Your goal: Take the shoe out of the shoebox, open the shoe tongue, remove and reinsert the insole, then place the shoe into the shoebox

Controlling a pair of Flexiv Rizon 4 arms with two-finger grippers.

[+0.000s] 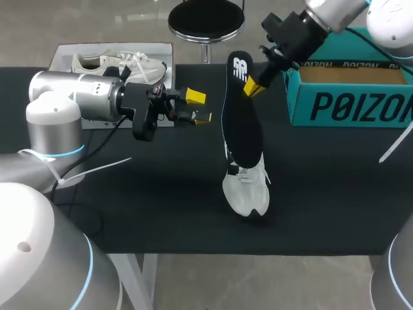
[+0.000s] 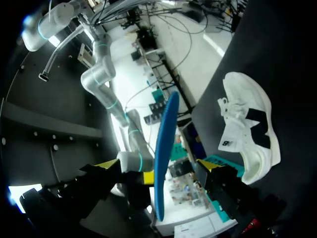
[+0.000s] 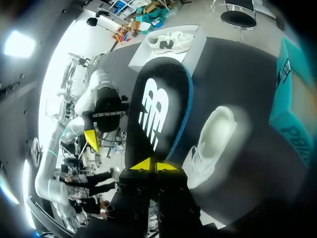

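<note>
Head view: my right pincer (image 1: 253,88) is clenched on the logo end of the black foam insole (image 1: 242,126), hanging it toe-down over the white mesh sneaker (image 1: 247,192) on the black tabletop (image 1: 161,194), likely for reinsertion. My left pincer (image 1: 199,107) hovers released at the sneaker's 10 o'clock.

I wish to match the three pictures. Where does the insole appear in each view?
Head view: insole at the middle, over the white shoe.
Left wrist view: seen edge-on, blue, ahead of the open left claw.
Right wrist view: black logo face, gripped by the right claw.
Shared landmark: the white shoe.
</note>
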